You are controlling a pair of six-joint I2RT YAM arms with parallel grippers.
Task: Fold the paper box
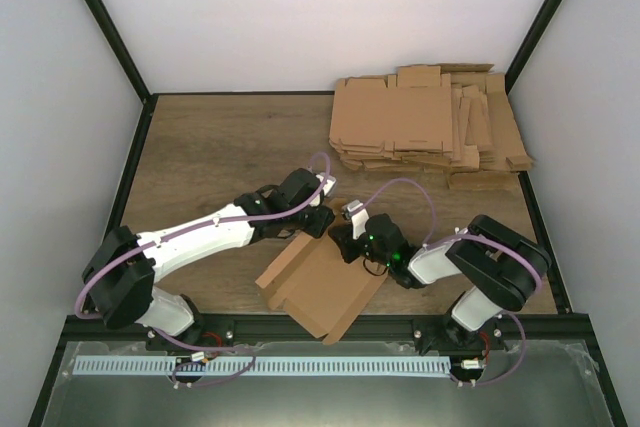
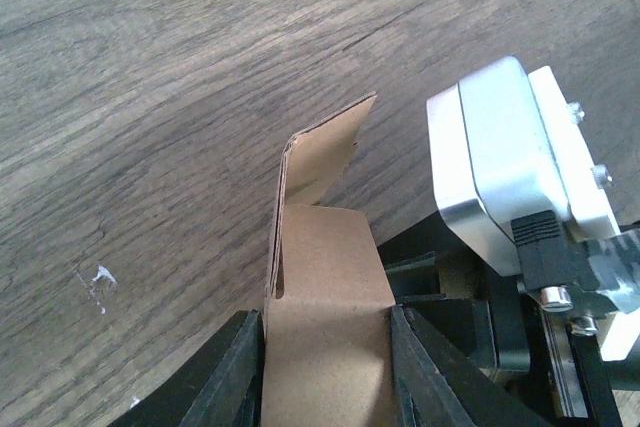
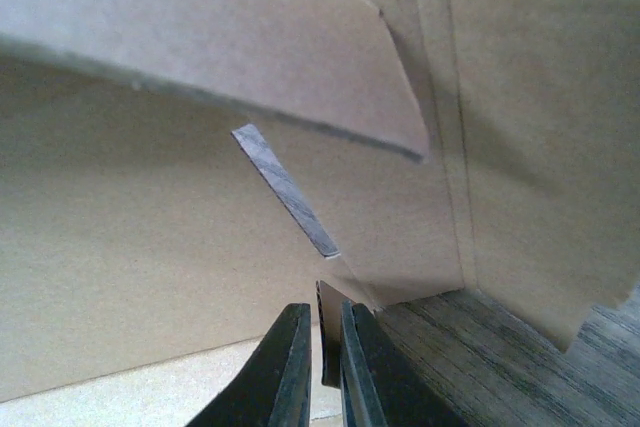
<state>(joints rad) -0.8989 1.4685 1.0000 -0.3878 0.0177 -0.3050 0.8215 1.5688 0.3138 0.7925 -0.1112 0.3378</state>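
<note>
Near the middle of the table's (image 1: 215, 147) near edge, the paper box (image 1: 325, 287) is found as a partly folded brown sheet, lying mostly flat with its far end raised between the two grippers. One upright flap (image 2: 325, 277) is clasped between the fingers (image 2: 235, 382) of the left gripper (image 1: 318, 219), both being pressed against its sides. A thin cardboard edge (image 3: 328, 332) is pinched between the nearly closed fingers (image 3: 285, 372) of the right gripper (image 1: 347, 237), just beside the left one. A pile of flat cardboard blanks (image 1: 430, 127) is seen at the far right corner, well apart from the box.
</note>
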